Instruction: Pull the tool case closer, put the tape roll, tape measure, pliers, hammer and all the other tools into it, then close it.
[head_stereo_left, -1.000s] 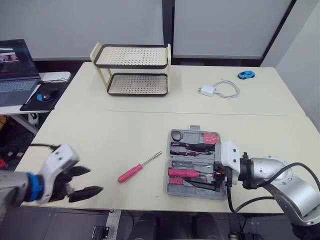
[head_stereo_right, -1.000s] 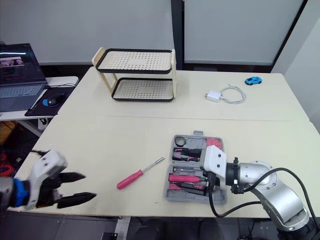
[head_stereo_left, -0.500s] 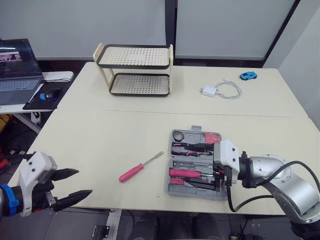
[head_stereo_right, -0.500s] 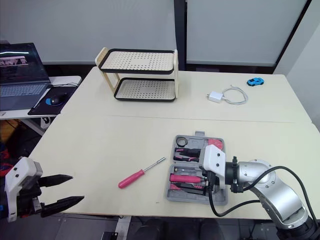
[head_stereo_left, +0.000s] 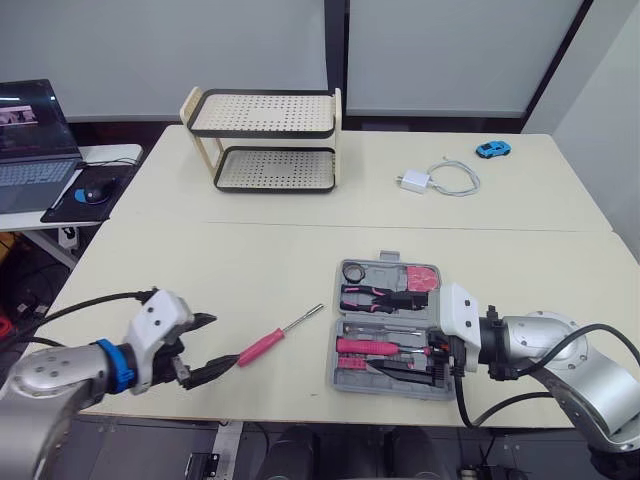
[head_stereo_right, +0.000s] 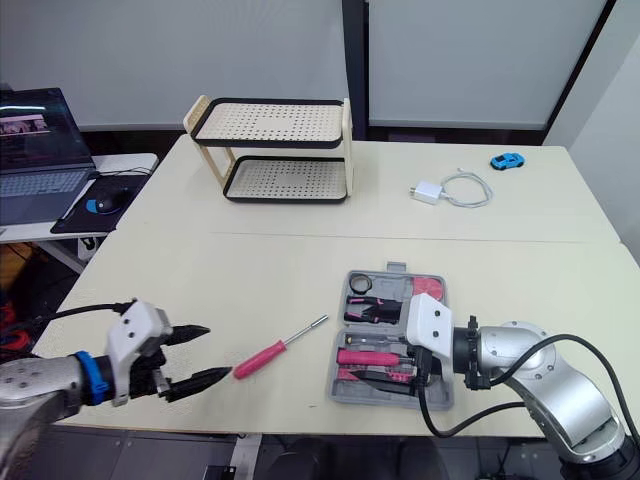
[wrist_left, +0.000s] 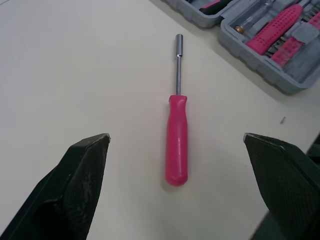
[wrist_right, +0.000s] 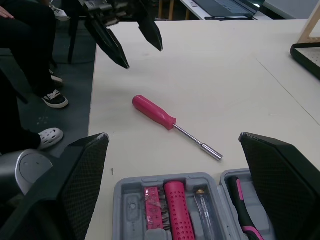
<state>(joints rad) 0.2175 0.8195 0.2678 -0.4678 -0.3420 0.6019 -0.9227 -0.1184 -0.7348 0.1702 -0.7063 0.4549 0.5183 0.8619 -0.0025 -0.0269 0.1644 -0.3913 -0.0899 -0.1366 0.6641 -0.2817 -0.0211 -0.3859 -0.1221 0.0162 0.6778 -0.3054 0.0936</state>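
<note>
Tool case (head_stereo_left: 388, 328), grey and lying open with pink-handled tools (head_stereo_left: 368, 346) inside, is being flanked: a pink screwdriver (head_stereo_left: 280, 334) just left of it, faced by the spread left gripper (head_stereo_left: 225, 340); the right gripper (wrist_right: 173, 136), also spread, at its right edge; a rack (head_stereo_left: 265, 140) well behind.

desk (head_stereo_left: 220, 270) was pale cream, a seam running across its middle | two-tier perforated rack (head_stereo_left: 265, 140) stood at its far part | wall (head_stereo_left: 150, 50) was pale grey panels split by a dark post (head_stereo_left: 336, 50) | side table (head_stereo_left: 112, 153) on the left carried an open laptop (head_stereo_left: 30, 150) and dark mouse mat (head_stereo_left: 65, 205) | floor (wrist_right: 75, 115) was dark grey
</note>
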